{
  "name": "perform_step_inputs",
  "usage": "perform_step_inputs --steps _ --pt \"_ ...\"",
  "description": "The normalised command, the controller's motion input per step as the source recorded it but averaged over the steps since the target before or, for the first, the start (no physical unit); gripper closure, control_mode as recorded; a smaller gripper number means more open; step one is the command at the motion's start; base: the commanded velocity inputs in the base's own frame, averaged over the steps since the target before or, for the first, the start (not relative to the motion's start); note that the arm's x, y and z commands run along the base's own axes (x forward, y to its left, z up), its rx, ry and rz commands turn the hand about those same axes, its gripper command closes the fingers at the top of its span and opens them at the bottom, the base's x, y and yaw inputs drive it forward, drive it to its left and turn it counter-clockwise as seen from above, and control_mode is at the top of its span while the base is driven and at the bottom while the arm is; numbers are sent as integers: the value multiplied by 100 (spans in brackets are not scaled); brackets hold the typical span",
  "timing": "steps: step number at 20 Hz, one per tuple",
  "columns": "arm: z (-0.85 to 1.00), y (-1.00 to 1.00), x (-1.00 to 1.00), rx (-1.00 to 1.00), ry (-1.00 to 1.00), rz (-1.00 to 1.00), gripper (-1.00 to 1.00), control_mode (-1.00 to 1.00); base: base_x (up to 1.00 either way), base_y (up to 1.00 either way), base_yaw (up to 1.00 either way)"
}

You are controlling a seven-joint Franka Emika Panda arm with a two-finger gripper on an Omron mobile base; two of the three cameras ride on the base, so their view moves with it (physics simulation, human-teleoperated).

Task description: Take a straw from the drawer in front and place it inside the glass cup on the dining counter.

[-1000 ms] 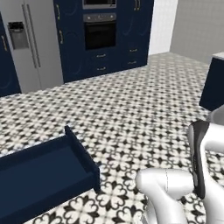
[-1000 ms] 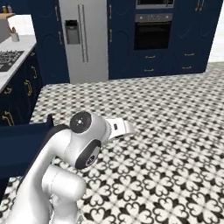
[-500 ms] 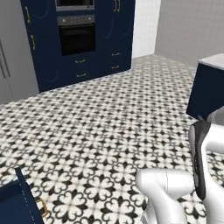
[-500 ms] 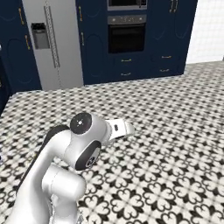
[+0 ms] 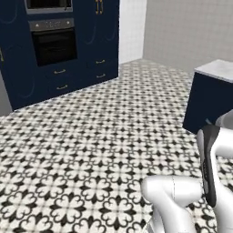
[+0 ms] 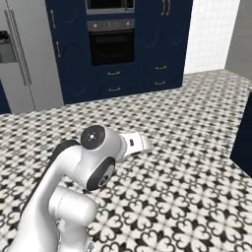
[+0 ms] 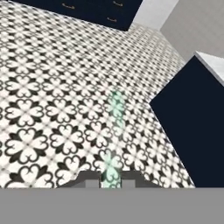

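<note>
In the hand view we see our gripper (image 7: 110, 178) clenched on a pale green, see-through straw (image 7: 115, 131), which sticks out over the patterned floor (image 7: 52, 109). The dining counter (image 7: 192, 131), navy base under a white top, stands just right of the straw. Its far end looks blurred, so we cannot tell its exact length.

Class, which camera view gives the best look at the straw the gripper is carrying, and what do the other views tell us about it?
The hand view shows it best: the pale green translucent straw rises from between the gripper's finger tips against the patterned floor. In both base views the straw cannot be made out; they show the white arm, floor and oven.
</note>
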Motion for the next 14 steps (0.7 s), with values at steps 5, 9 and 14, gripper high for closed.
perform_step_inputs --steps 5,9,14 --pt "0 0 0 0 0 0 100 100 100 5 -35" --pt "0 0 0 0 0 0 100 100 100 24 -40" --pt "0 0 0 0 0 0 100 100 100 38 -38"
